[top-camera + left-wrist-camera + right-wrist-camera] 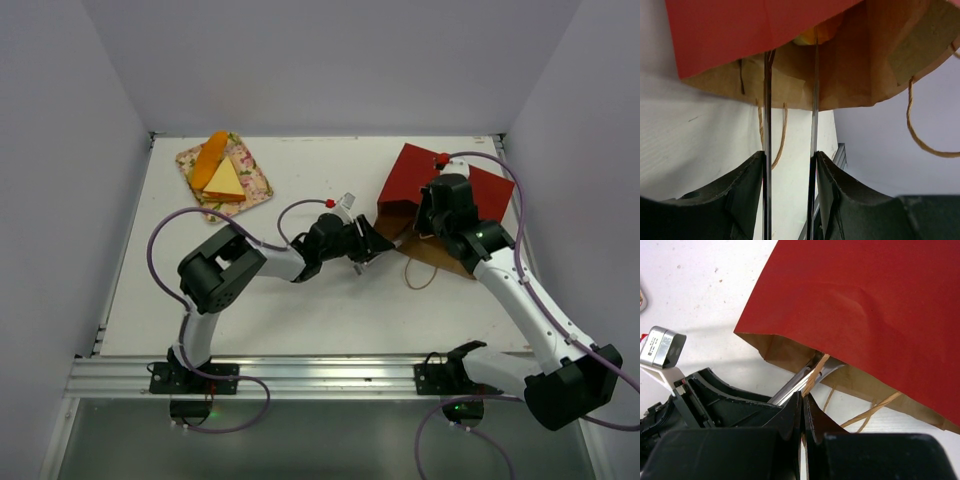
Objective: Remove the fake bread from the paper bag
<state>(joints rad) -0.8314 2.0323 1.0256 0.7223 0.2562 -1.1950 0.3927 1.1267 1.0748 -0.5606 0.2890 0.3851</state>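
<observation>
The dark-red paper bag (pixel 408 180) (pixel 865 300) lies at the right of the table with its brown mouth facing left. My right gripper (pixel 426 222) (pixel 804 396) is shut on a thin cord handle (pixel 815 374), holding the bag's upper lip up. My left gripper (pixel 376 243) (pixel 792 50) is open, its two long thin blades reaching into the mouth. Deep inside shows a yellow-orange piece of fake bread (pixel 807 37); the right blade crosses in front of it, and I cannot tell if they touch. An orange bun (pixel 210 158) and a yellow sandwich wedge (pixel 225 180) lie on the floral tray (pixel 260 187).
A second cord handle (pixel 420 275) (pixel 920 135) hangs loose over the table in front of the bag. White walls close in the table at the left, back and right. The metal rail (pixel 300 375) with both arm bases runs along the near edge.
</observation>
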